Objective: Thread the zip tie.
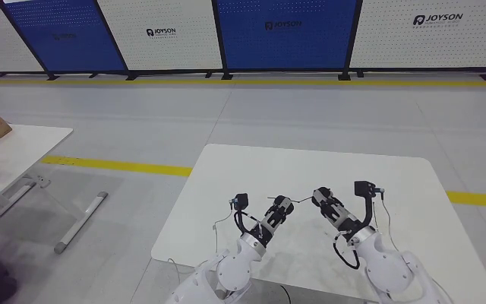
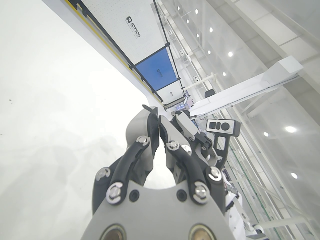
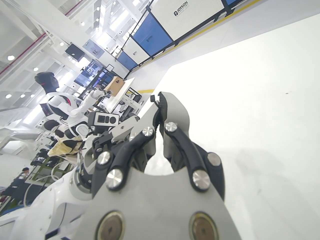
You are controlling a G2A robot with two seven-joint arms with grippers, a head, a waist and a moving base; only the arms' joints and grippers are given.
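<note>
Over the white table [image 1: 304, 167], seen from above, the left gripper [image 1: 284, 203] and the right gripper [image 1: 321, 195] point at each other, tips near but apart. A thin dark zip tie [image 1: 304, 200] bridges the gap between them, one end at each set of jaws.

From the left wrist, the left gripper [image 2: 158, 119] has its jaws pressed together. A dark sliver of the zip tie [image 2: 149, 108] is clamped between them and sticks out just past the tips. The right gripper sits just beyond.

From the right wrist, the right gripper [image 3: 159, 108] likewise has its jaws pinched tight. A short black end of the zip tie [image 3: 153, 99] pokes out at the tips, with the left gripper just beside them.
</note>
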